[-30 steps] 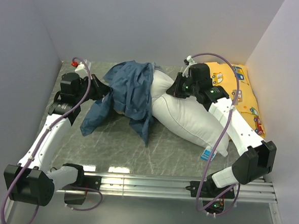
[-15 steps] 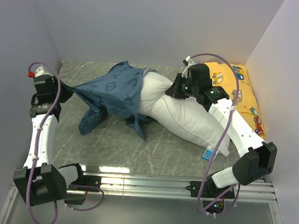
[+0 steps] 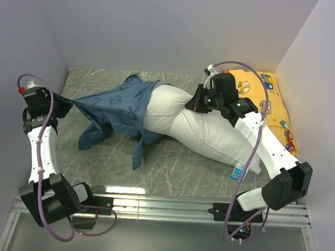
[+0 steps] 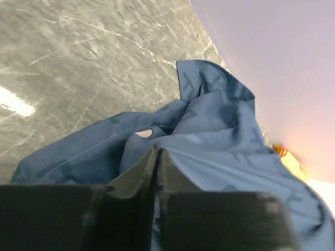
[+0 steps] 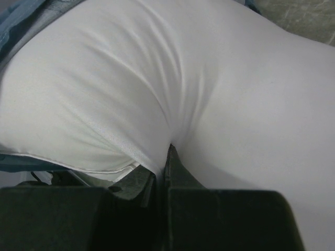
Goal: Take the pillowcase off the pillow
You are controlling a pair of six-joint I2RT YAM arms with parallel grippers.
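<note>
Over by the left wall the left gripper [image 3: 68,104] is clamped tight on a pinch of the pillowcase [image 3: 120,107]. In the left wrist view its jaws meet with no gap and the blue cloth bunches out right in front of them. From that pinch the pillowcase runs taut to the right, fanning wider until it reaches the pillow [image 3: 212,137]. Its far end is still wrapped over the pillow's left end and covers only that tip. Loose flaps hang off the stretched part and lie on the table [image 3: 182,166], trailing toward the near side. Dark blue letters show on the upper face of the cloth.

The pillow lies slantwise across the middle of the table, its covered end toward the far left and its bare end toward the near right. Most of it is plain white and uncovered. A small blue-and-white tag [image 3: 238,172] sticks out at the near right end.

The right gripper [image 3: 195,103] sits on top of the pillow just right of the pillowcase's edge. Its jaws are squeezed together on a fold of the white cover, and a deep crease runs into them in the right wrist view.

A yellow pillow [image 3: 277,109] sits in the far right corner against the wall, partly hidden behind the right arm
</note>
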